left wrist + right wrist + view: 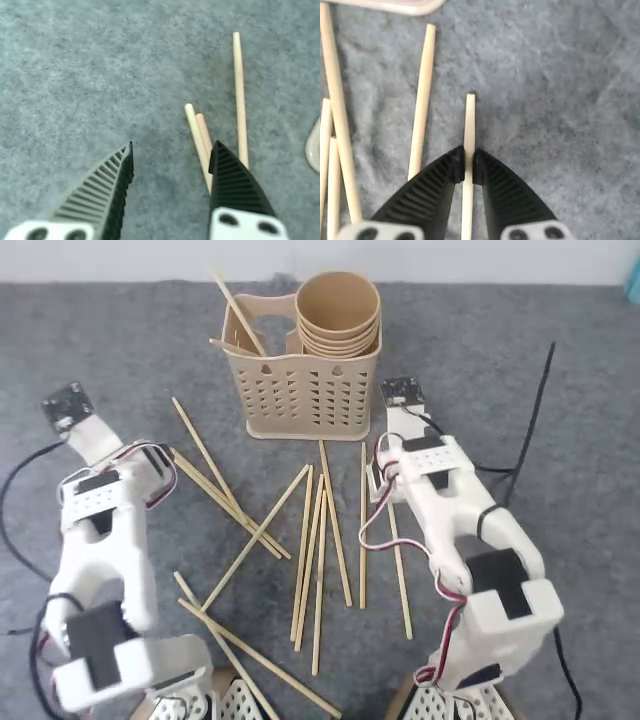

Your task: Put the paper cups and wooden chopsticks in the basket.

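Chopstick [470, 120] sits pinched in right tool [468, 156] tips; left tool [174, 146] spread beside chopstick pair [195, 131].

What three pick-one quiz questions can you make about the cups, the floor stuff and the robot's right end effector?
1. Where are the paper cups? A. Lying among the loose sticks. B. Stacked in the basket. C. Held up in the air.
2. What colour is the carpet? A. Grey. B. Red. C. Green.
3. What is the right end effector doing? A. Gaping open over nothing. B. Holding a cup. C. Shut on a chopstick.
Answers: 1 B, the cup stack stands inside the basket; 2 A, the carpet is grey all over; 3 C, it pinches one stick in the right wrist view.
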`<act>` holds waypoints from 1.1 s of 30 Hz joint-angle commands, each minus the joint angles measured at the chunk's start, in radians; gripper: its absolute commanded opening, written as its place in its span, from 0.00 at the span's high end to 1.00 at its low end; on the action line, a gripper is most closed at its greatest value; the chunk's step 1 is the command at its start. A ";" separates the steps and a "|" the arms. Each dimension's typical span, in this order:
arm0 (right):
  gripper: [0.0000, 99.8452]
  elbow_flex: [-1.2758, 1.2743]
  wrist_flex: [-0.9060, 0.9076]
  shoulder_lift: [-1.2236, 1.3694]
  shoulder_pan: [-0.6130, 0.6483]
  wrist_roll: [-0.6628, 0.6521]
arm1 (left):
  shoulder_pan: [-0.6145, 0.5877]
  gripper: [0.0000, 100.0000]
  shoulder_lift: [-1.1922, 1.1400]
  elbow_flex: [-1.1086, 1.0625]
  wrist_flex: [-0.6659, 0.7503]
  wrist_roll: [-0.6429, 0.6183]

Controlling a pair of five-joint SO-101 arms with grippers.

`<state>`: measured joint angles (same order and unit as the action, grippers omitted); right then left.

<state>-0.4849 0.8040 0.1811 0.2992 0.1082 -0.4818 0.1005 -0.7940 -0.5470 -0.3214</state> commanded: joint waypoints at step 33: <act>0.99 -0.068 -0.079 -0.113 0.008 0.006 | 0.031 0.99 -0.796 1.063 -0.718 -0.089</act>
<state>-0.5539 0.7380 0.1335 0.3007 0.1097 -0.4342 -0.6958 0.2662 -1.2451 -0.4135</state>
